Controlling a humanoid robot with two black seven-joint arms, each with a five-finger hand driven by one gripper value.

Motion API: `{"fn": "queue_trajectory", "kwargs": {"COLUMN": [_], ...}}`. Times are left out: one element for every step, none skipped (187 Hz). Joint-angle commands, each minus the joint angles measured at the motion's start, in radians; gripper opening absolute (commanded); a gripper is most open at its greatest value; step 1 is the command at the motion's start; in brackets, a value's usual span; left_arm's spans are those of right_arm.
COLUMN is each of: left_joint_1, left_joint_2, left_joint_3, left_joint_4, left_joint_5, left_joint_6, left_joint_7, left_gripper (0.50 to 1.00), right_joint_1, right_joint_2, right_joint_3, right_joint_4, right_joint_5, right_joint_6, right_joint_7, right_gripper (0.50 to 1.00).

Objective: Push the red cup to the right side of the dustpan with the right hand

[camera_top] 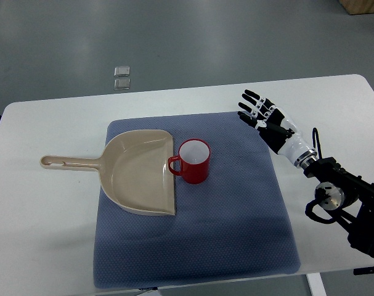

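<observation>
Top view: the red cup stands upright on the blue mat, just right of the dustpan, handle toward its open edge; the right robot hand hovers well apart over the white surface, fingers spread, holding nothing.

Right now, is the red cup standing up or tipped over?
Standing up: the red plastic cup shows its round open mouth facing up, on the blue mat.

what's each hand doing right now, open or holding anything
Left hand: not in view.
Right hand: open, fingers spread, holding nothing, apart from the red cup.
</observation>
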Motion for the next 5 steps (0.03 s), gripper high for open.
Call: {"fn": "queue_trajectory", "kwargs": {"left_joint_1": [0.000, 0.000, 0.000, 0.000, 0.000], "left_joint_2": [0.000, 0.000, 0.000, 0.000, 0.000], "left_joint_3": [0.000, 0.000, 0.000, 0.000, 0.000], "left_joint_4": [0.000, 0.000, 0.000, 0.000, 0.000], "left_joint_5": [0.000, 0.000, 0.000, 0.000, 0.000], "left_joint_6": [0.000, 0.000, 0.000, 0.000, 0.000], "left_joint_7": [0.000, -0.001, -0.001, 0.000, 0.000], "left_gripper": [1.000, 1.000, 1.000, 1.000, 1.000], "right_joint_1": [0.001, 0.001, 0.001, 0.001, 0.001], "right_joint_2": [-0.007, -0.007, -0.007, -0.007, -0.007], "right_joint_3": [0.000, 0.000, 0.000, 0.000, 0.000], "right_joint_4": [-0.010, -0.011, -0.011, -0.013, -0.013], "right_joint_5": [0.001, 0.001, 0.001, 0.001, 0.001], "right_joint_6": [0.000, 0.000, 0.000, 0.000, 0.000], "right_joint_7": [-0.002, 0.000, 0.000, 0.000, 0.000], "right_gripper": [0.932, 0.932, 0.932, 0.932, 0.932]}}
